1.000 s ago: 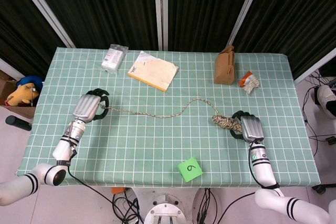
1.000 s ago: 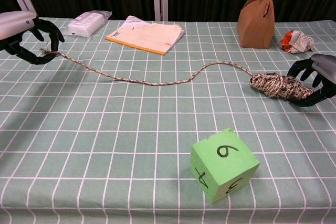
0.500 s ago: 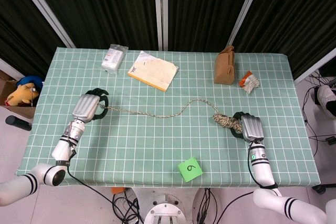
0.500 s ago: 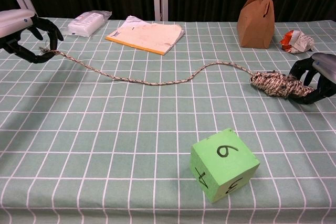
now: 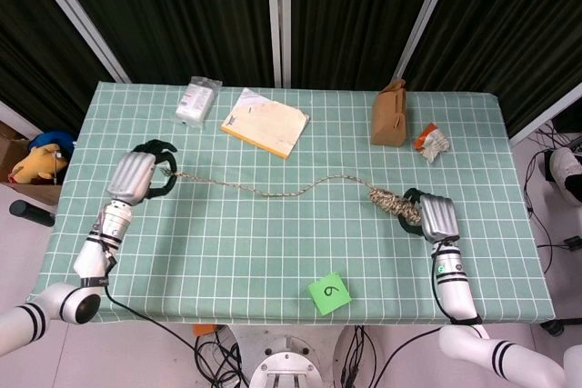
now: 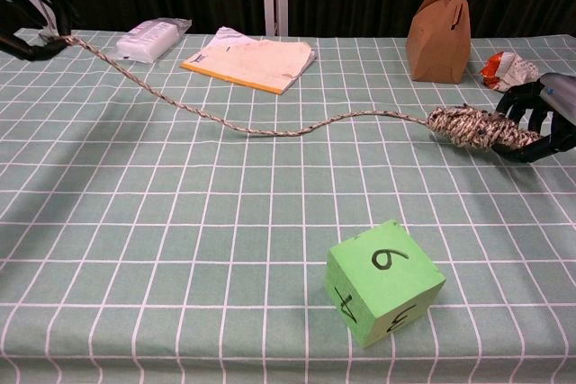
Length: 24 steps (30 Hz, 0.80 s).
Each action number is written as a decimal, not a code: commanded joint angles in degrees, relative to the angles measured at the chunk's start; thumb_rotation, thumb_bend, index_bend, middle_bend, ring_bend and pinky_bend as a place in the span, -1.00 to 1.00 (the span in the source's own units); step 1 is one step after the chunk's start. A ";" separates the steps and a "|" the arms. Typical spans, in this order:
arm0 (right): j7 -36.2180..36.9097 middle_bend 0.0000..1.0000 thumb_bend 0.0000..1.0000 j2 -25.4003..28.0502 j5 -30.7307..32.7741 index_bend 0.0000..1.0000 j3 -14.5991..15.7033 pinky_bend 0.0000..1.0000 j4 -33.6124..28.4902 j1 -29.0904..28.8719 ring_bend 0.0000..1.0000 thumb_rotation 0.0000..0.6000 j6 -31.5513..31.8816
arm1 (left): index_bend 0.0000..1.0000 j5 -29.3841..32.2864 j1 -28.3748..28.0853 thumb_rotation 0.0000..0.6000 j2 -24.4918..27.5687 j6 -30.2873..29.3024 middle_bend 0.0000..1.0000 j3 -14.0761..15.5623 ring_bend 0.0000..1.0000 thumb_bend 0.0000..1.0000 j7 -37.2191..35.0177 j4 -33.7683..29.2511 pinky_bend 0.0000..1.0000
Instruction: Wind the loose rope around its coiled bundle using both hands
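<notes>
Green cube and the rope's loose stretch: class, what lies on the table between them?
Nothing: in the chest view only bare checked tablecloth separates the green cube from the loose rope; the head view agrees.

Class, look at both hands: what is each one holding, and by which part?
The left hand pinches the rope's loose end. The right hand grips the coiled bundle by its far right end.

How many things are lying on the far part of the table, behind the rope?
4: a white packet at far left, a yellow-edged booklet beside it, a brown paper bag right of centre, and a crumpled orange-and-white wrapper at its right. None looks hidden.
</notes>
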State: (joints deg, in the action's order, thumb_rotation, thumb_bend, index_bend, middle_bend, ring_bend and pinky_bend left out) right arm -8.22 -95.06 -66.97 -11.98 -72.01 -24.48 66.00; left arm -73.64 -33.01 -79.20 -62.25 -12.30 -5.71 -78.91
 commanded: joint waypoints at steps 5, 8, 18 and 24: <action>10.04 0.26 0.28 -0.30 -6.15 0.65 -4.21 0.55 0.26 -1.49 0.17 1.00 6.01 | 0.60 1.55 1.96 1.00 12.75 -0.98 -0.38 -3.24 -0.56 -0.01 -1.25 -13.89 -0.42; 13.24 0.30 0.29 -0.44 -7.54 0.69 -6.14 0.58 0.15 -2.60 0.20 1.00 7.59 | 0.61 1.47 2.80 1.00 16.33 -2.10 -0.38 -3.70 -0.56 -0.01 -0.30 -18.50 -0.42; 27.97 0.33 0.37 -4.91 -12.07 0.73 -12.41 0.61 3.74 -7.10 0.24 1.00 14.99 | 0.63 -0.65 4.30 1.00 22.65 -2.97 -0.36 -2.79 -0.55 -0.01 0.65 -28.62 -0.40; 32.80 0.30 0.36 -7.04 -12.75 0.72 -15.25 0.61 6.65 -10.71 0.24 1.00 16.52 | 0.64 -3.60 5.67 1.00 27.85 -3.55 -0.36 -2.69 -0.55 -0.01 -3.86 -34.37 -0.40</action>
State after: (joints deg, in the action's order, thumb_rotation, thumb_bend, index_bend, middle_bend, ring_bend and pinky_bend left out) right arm 23.99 -101.39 -79.40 -26.41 -66.09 -34.29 81.99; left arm -76.02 -27.96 -53.18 -65.65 -15.10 -7.77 -111.56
